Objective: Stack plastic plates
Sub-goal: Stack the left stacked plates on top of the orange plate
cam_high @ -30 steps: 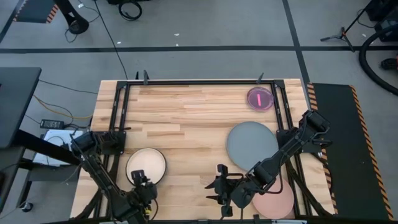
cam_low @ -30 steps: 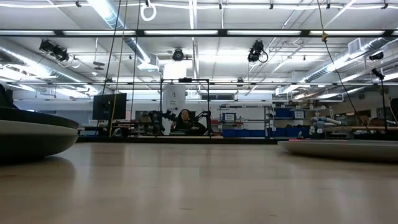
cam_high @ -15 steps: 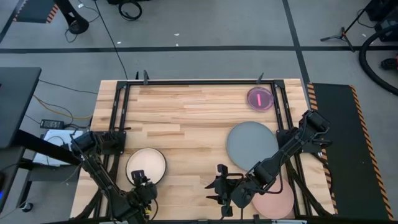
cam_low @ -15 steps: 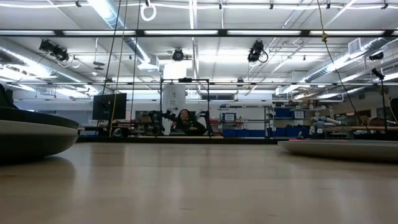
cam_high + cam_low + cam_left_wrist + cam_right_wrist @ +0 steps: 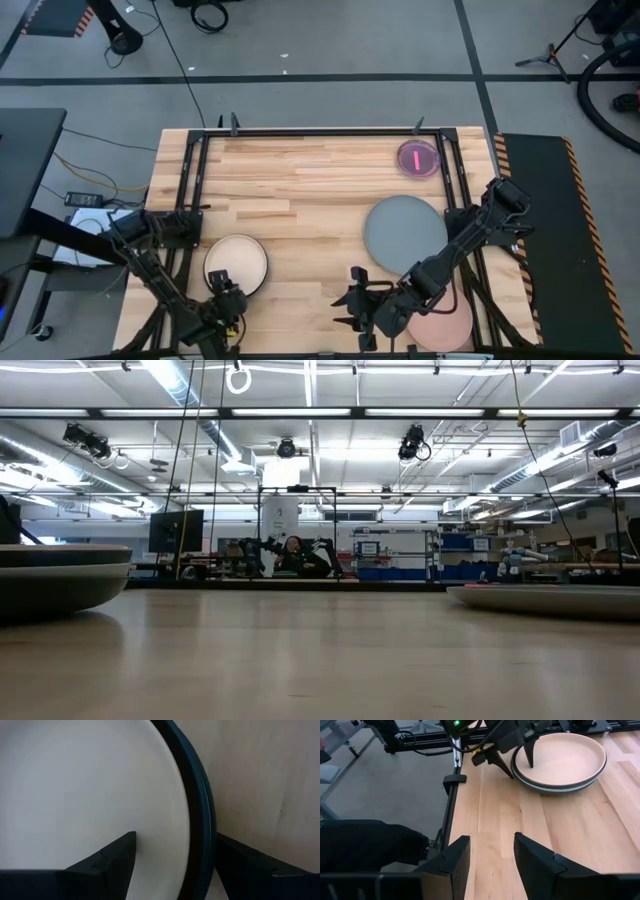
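At the near edge of the table [image 5: 300,200] we see the left gripper [image 5: 222,303] with its fingers apart, straddling the near rim of the cream plate [image 5: 236,265]. In the left wrist view one finger [image 5: 107,862] lies over the cream plate's inner face and the other sits outside the rim. The cream plate rests inside a dark teal plate [image 5: 202,815], whose edge shows as a thin ring around it; we cannot tell whether further plates lie beneath.

Also at the near edge, toward the middle, we find the right gripper [image 5: 352,308], its fingers spread and holding nothing, pointing left over bare wood. Its own camera looks across the table at the cream and teal stack and at the left gripper on that stack's rim.

Just right of the right gripper, partly under the right arm, lies the pink plate [image 5: 445,325] at the near right corner. Beyond it, a little apart from its far edge, sits the large grey plate [image 5: 403,232], with nothing on it.

Farthest off, near the far right corner and well apart from both grippers, we see the small red-pink plate [image 5: 417,158].

In the low view, a person [image 5: 293,555] sits in the room behind the table.
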`<action>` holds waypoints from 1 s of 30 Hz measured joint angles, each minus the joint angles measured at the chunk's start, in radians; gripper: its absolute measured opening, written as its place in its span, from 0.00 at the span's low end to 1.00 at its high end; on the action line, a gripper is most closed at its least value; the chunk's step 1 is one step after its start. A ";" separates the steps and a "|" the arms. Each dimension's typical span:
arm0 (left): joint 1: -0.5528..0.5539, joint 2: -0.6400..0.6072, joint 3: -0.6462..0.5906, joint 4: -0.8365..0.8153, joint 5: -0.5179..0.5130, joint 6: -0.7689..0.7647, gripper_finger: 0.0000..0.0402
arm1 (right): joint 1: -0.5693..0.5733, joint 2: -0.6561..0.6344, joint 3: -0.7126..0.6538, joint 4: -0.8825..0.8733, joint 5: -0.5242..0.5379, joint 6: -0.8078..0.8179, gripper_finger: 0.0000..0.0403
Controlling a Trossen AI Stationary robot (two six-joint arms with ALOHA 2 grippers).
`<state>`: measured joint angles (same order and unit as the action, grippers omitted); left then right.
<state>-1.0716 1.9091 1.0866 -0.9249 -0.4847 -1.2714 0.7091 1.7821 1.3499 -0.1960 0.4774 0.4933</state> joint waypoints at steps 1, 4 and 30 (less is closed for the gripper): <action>-0.002 0.000 -0.002 -0.003 -0.011 0.001 0.64 | -0.003 0.000 0.000 0.000 0.000 0.000 0.40; -0.009 0.002 -0.003 -0.018 -0.028 0.033 0.60 | -0.013 0.000 0.000 -0.001 0.000 -0.001 0.40; 0.128 -0.123 0.021 0.248 -0.131 0.386 0.14 | -0.082 0.258 0.102 0.229 -0.024 -0.694 0.41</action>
<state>-0.9431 1.7861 1.1081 -0.6769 -0.6162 -0.8854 0.6272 2.0405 1.4517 0.0329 0.4529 -0.2012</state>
